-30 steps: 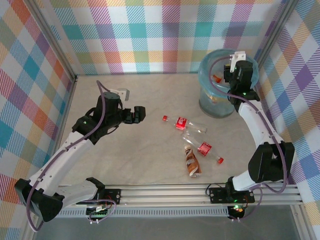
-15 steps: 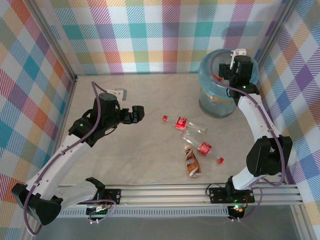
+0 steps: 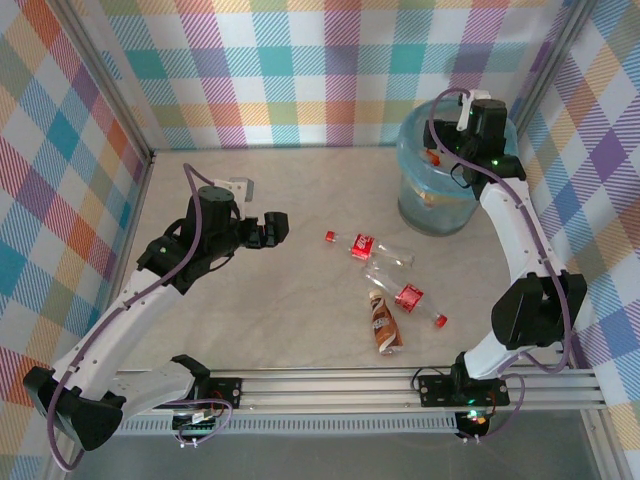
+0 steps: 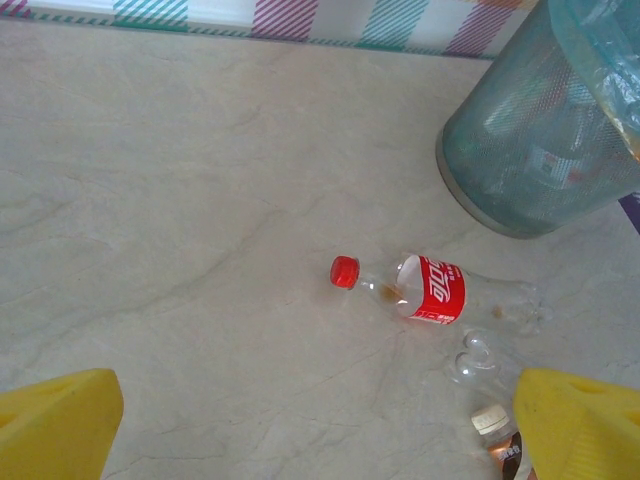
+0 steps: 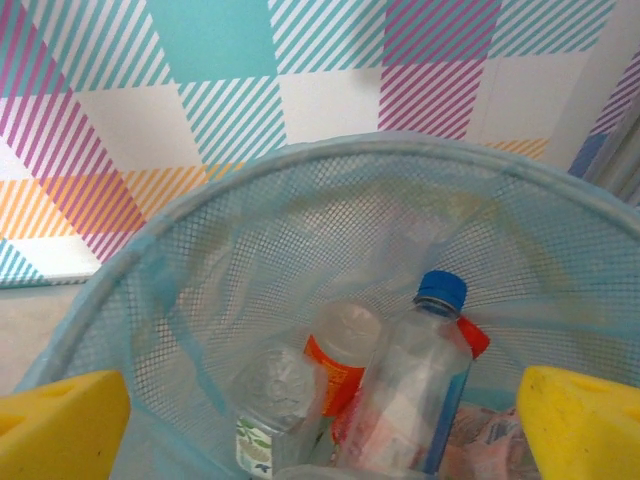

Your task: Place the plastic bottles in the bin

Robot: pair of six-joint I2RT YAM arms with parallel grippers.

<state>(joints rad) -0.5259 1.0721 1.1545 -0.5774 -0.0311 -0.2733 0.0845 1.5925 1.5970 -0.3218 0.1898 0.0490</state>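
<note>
Three plastic bottles lie on the table. One is clear with a red label point(image 3: 362, 245) point(image 4: 432, 291), a second is clear with a red label point(image 3: 408, 295), and the third is brown point(image 3: 383, 324). My left gripper point(image 3: 272, 229) point(image 4: 320, 440) hovers open to their left, nothing between its yellow fingertips point(image 4: 55, 432). The bin point(image 3: 445, 175) point(image 4: 540, 150) stands at the far right. My right gripper point(image 3: 468, 145) point(image 5: 320, 440) hangs open over its mouth, holding nothing. Inside the bin lie a blue-capped clear bottle point(image 5: 425, 380), an orange-labelled one point(image 5: 340, 360) and a green-labelled one point(image 5: 262, 415).
Checked walls close in the table at the back and on both sides, and the bin's rim point(image 5: 330, 150) sits close to the back wall. An aluminium rail point(image 3: 330, 385) carrying the arm bases runs along the near edge. Bare tabletop point(image 4: 200, 200) lies left of the bottles.
My right gripper has shifted a little further left over the bin. The left arm's elbow has swung slightly, while its gripper stays in place. The bottles on the table have not moved.
</note>
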